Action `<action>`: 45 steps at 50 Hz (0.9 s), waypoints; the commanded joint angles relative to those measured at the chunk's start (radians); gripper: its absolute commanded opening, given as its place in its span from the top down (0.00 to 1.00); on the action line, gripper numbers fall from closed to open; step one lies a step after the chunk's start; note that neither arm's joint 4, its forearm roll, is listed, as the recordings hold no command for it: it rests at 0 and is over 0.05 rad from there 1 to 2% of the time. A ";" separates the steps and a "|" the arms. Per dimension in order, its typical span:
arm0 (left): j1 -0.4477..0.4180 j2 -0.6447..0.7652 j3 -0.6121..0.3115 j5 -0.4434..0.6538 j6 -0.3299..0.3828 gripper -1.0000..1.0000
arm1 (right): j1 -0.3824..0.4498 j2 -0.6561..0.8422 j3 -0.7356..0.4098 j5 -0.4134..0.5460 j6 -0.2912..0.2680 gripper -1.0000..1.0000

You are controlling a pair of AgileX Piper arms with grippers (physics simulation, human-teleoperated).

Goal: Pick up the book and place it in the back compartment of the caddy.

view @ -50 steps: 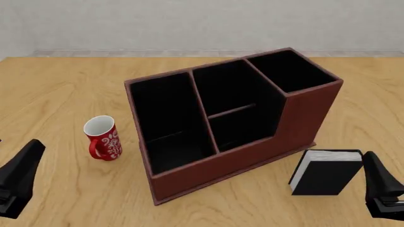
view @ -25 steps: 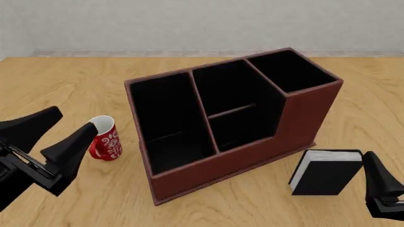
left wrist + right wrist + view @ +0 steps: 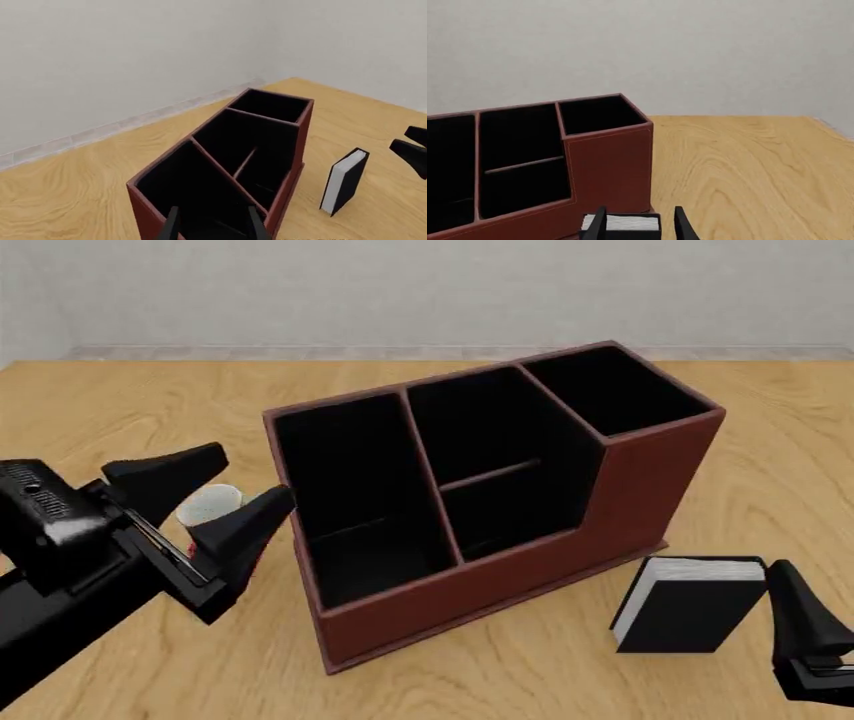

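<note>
Views: the front view is showing a red mug half hidden behind the left gripper, a thing neither wrist view is catching; the left wrist view is looking down the length of the caddy from its end, with the book standing past it and a tip of the right arm at the edge.
Book: it is standing upright on the table, white page edges up, just beside the caddy's near right corner in the front view and not inside any cell.
Back compartment: the small cell behind the thin cross divider is sitting in the middle section of the caddy.
Right gripper: its fingers are standing apart, and the right wrist view is showing the book's page edges between them, low in the frame; in the front view the right gripper is just beside the book, and I cannot tell if it is touching.
Left gripper: fingers spread wide, holding nothing, well apart from the book.
Change: since half a second ago the left arm has been rising and swinging in toward the caddy's left end, now covering the mug; book and right gripper have not shifted.
</note>
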 commanded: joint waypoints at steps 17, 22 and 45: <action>-0.160 0.245 -0.147 -0.041 0.002 0.00 | 0.000 0.002 0.000 0.000 0.003 0.00; -0.177 0.277 -0.154 -0.056 0.002 0.00 | 0.001 -0.005 -0.001 0.001 -0.006 0.00; -0.266 0.430 -0.211 -0.128 0.008 0.00 | 0.001 0.005 0.000 -0.006 0.000 0.00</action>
